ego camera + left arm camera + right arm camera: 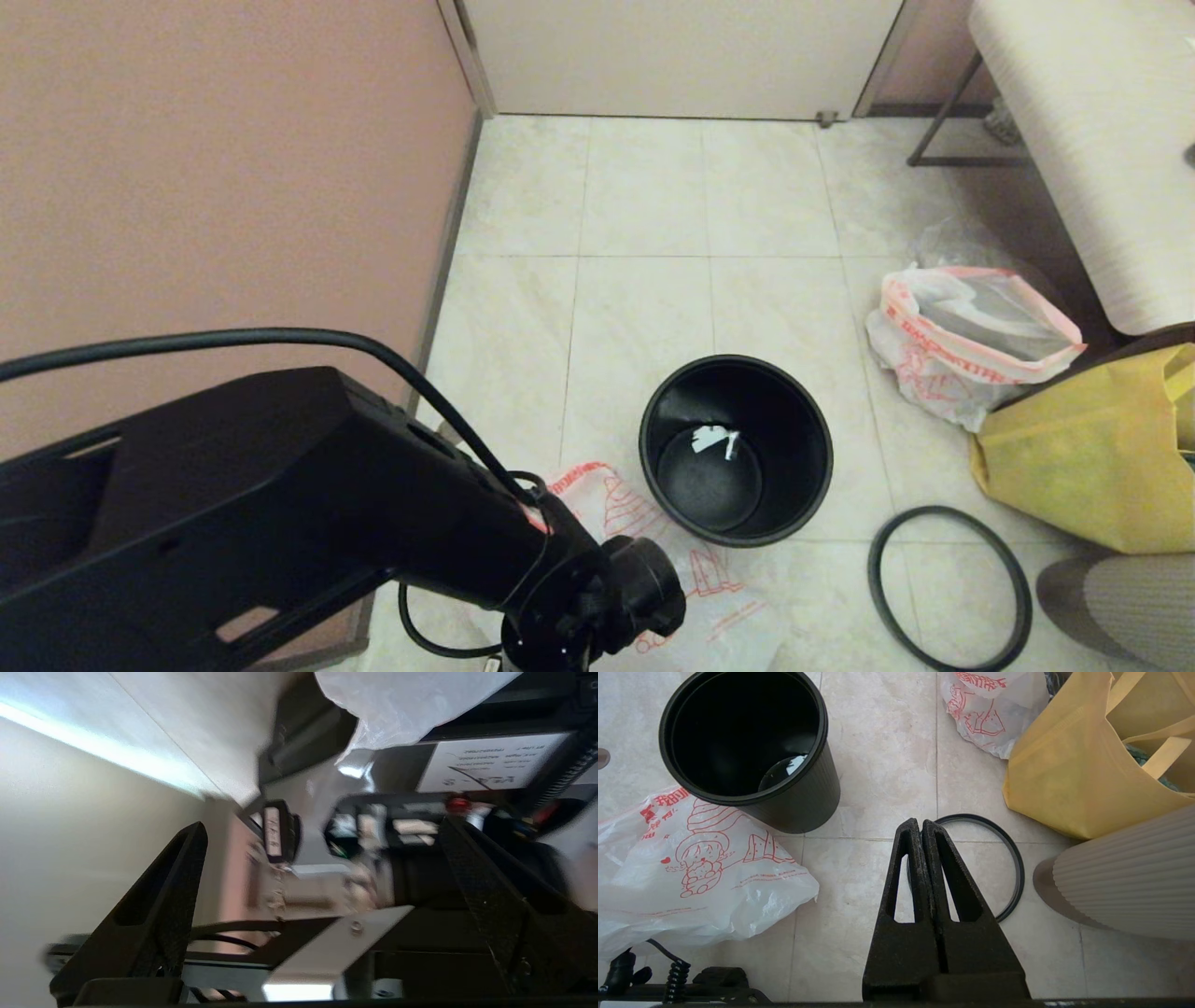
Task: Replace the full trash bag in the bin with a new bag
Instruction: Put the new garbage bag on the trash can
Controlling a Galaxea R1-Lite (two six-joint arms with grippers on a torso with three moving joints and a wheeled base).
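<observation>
Tiled floor (644, 187): bin (736, 448) unlined, new bag (691, 868) touching it.

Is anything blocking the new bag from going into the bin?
Nothing visible does. The bin stands open and nearly empty, only a small white scrap at its bottom. Its hoop lies off on the floor. The new bag lies right against the bin's base.

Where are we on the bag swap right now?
Done: the full trash bag is out, sitting on the floor right of the bin, and the hoop lies off the rim on the tiles. In hand: nothing; the left gripper is open near the new bag, and the right gripper is shut and empty above the hoop. Left: line the bin with the new bag, refit the hoop.
</observation>
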